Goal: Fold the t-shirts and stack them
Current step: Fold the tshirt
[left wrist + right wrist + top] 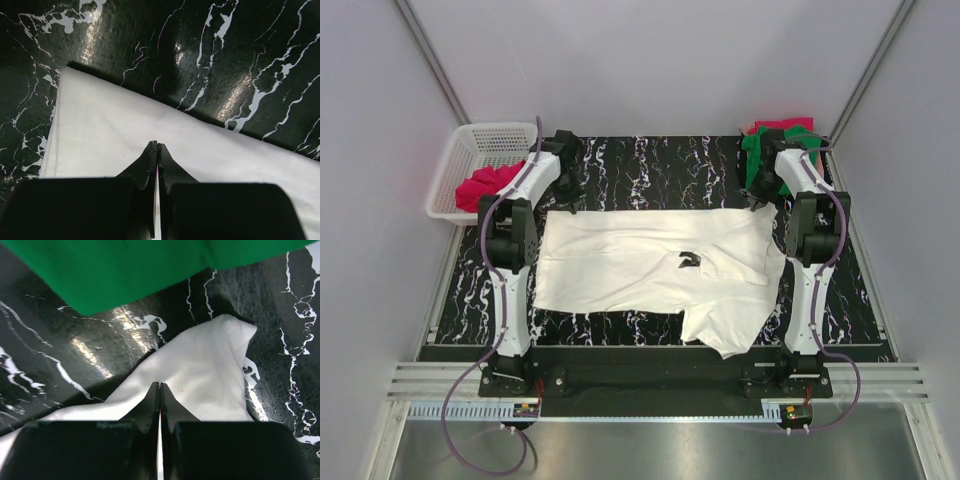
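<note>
Overhead looking down, wrist views close above white t-shirt

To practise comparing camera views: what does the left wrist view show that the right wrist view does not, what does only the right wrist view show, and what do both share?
Only the left wrist view: a flat corner of the white t-shirt lying smooth on the table, with the left hand over it.
Only the right wrist view: the green t-shirt across the top, and a white corner bunched up towards the right hand, which is shut over the shirt.
Both: a shut hand with black fingers, white fabric, and the black marbled table.
</note>
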`<state>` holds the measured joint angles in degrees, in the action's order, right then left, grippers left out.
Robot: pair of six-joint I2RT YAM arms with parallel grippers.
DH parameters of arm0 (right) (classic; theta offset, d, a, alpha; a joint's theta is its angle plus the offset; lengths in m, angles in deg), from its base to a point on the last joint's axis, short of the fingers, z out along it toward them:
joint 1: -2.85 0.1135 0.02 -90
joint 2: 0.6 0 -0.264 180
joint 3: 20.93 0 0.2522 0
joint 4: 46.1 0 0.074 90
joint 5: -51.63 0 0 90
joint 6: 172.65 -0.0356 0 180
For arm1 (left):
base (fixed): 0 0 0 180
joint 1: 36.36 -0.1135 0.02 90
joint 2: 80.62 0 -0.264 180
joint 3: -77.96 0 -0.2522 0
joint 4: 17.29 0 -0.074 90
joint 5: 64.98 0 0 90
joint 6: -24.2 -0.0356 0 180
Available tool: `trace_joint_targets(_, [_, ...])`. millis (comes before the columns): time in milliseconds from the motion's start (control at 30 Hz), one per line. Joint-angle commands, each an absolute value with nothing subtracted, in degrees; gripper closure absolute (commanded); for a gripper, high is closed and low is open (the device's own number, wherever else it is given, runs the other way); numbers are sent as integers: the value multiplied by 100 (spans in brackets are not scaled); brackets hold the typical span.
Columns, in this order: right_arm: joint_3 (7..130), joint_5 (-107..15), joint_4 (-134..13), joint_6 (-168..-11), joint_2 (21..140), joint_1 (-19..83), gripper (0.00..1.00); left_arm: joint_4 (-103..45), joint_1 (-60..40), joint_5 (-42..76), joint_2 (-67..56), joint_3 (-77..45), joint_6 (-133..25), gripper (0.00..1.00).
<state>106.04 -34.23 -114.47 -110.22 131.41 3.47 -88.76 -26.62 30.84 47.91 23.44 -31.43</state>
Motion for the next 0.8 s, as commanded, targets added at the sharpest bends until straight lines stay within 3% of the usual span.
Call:
trace_joint_targets(0, [10788,-3134,-11770,-10964,13107,320,100,-9064,-2678,3187,4665,2396,-3091,100])
trace_joint_targets(267, [10454,-2941,-11734,-10884,12737,320,100,-9064,-2704,3310,4488,2018,-3073,100])
trace_joint_targets(767, [10910,-2686,-11901,-11078,13633,320,100,-9283,-2827,3662,5182,2623,-2977,100])
